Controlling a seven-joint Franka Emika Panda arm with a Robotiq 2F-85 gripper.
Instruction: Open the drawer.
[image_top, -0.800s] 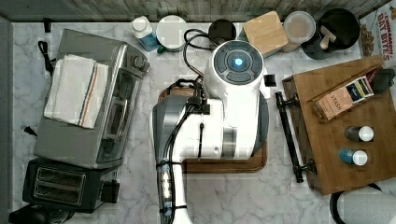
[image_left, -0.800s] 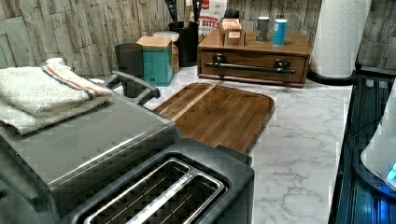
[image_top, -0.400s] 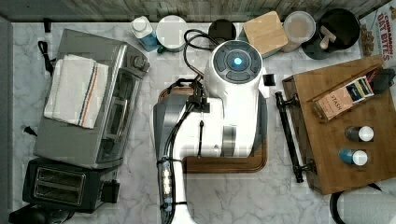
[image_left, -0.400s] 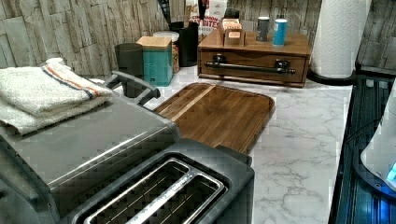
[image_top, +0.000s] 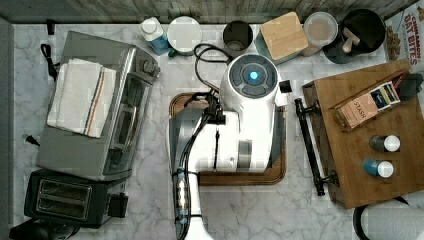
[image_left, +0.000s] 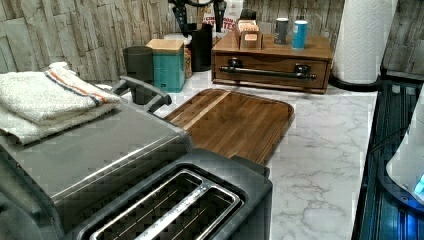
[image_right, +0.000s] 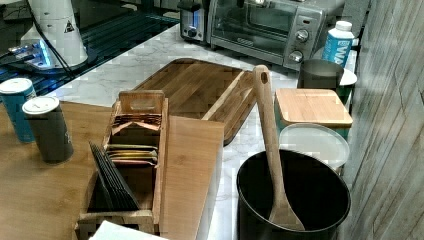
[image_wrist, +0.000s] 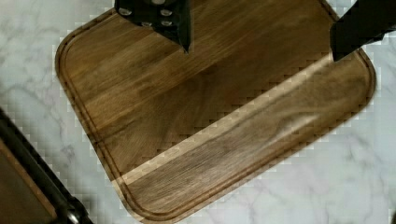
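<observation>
With its gripper (image_wrist: 259, 35) hanging wide open and empty above the wooden cutting board (image_wrist: 219, 116), the Panda arm is only beginning: the drawer (image_left: 272, 67), off beside the gripper, is sitting shut, its black bar handle (image_left: 267, 73) untouched.

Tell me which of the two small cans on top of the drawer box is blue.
The blue can, nearer the paper towel roll in the left view; the other can beside it is dark grey.
</observation>
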